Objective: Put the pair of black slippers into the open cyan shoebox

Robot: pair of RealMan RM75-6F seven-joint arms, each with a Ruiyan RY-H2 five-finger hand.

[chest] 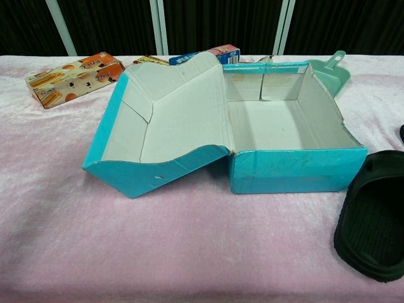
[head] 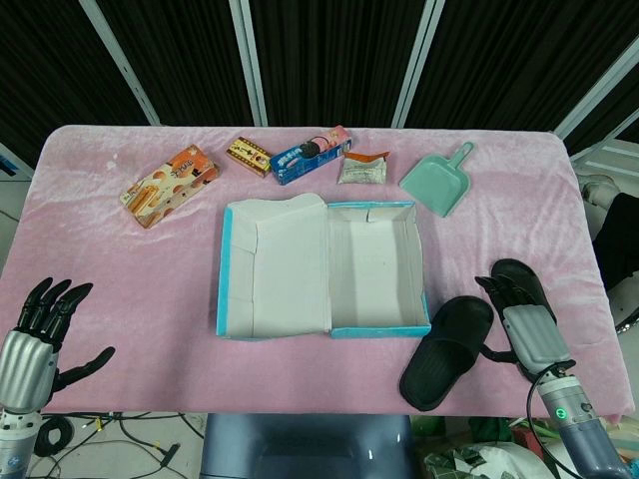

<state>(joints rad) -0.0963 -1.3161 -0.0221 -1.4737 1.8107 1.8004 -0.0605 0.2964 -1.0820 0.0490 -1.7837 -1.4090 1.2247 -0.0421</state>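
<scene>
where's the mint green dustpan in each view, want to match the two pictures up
Head view: the dustpan lies on the pink cloth at upper right, beyond the shoebox's far right corner, handle pointing away to the right.
Chest view: only its handle and part of the pan show at upper right, behind the shoebox's right wall.
Shared landmark: the open cyan shoebox, lid flap folded out to the left in both.

You have a pink plush surface [head: 120, 269] under everything. The shoebox [head: 374, 324] is cyan outside, off-white inside. Both slippers [head: 449, 351] are plain black. The dustpan [head: 436, 180] is mint green. The snack carton [head: 170, 186] is orange; another box [head: 310, 153] is blue and pink.
</scene>
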